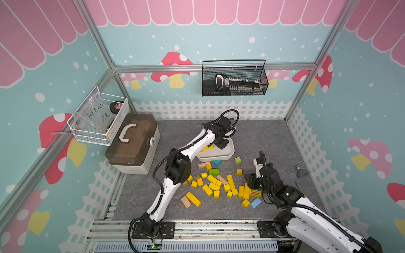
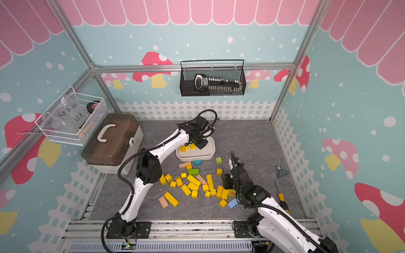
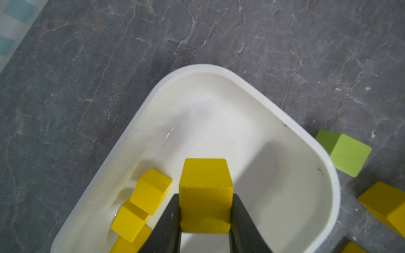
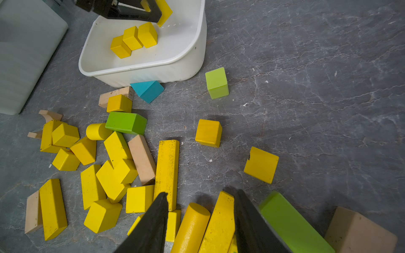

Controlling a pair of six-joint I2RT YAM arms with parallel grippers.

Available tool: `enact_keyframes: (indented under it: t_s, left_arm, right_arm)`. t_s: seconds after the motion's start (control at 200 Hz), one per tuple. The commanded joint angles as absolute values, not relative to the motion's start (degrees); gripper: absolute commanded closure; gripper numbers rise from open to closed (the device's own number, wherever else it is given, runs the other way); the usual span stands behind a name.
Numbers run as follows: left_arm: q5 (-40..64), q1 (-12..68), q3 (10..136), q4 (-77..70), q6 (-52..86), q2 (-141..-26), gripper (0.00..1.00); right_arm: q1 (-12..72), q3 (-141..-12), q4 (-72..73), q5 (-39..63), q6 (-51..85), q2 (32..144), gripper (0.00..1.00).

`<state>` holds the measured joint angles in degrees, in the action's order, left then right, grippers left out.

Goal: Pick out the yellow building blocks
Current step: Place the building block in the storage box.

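My left gripper is shut on a yellow building block and holds it over the white tray. Three yellow cubes lie inside that tray. Several more yellow building blocks lie scattered on the grey floor in front of it, among them a striped one. My right gripper hangs low over the pile's right end. Its jaws are open and empty, above a yellow cylinder and a yellow bar that lie on the floor.
Mixed into the pile are a green cube, a teal wedge, a green brick, a blue block and tan blocks. A lidded toolbox stands at the left. A screwdriver lies at the right.
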<state>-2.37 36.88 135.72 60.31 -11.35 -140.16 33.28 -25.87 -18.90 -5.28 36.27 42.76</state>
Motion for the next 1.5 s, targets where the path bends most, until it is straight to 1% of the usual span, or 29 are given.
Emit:
enact_keyframes:
  t_s: [0.0, 0.165, 0.37, 0.6, 0.981, 1.496]
  left_arm:
    - [-6.59, 36.71, 138.25, 62.75, -9.47, -141.61, 0.66]
    - [-9.26, 36.21, 137.43, 62.75, -8.66, -142.92, 0.66]
    - [-9.36, 34.79, 136.34, 62.41, -6.79, -143.7, 0.67]
    - [-10.54, 34.36, 135.31, 62.0, -6.34, -144.51, 0.66]
    - [-6.79, 34.49, 135.97, 61.27, -6.85, -144.95, 0.66]
    - [-6.61, 35.06, 137.37, 60.98, -6.94, -146.67, 0.66]
  right_arm:
    - [32.33, -25.14, -17.95, -4.14, 35.77, 42.0, 0.51]
    - [31.46, -24.79, -17.58, -3.04, 35.68, 41.75, 0.51]
    - [30.61, -24.32, -17.58, -2.16, 35.74, 40.89, 0.51]
    - [30.06, -24.08, -17.42, -1.71, 35.86, 40.69, 0.51]
    - [29.44, -23.97, -17.14, -0.91, 35.94, 41.2, 0.51]
    - [28.78, -23.8, -16.96, -0.3, 35.9, 41.06, 0.51]
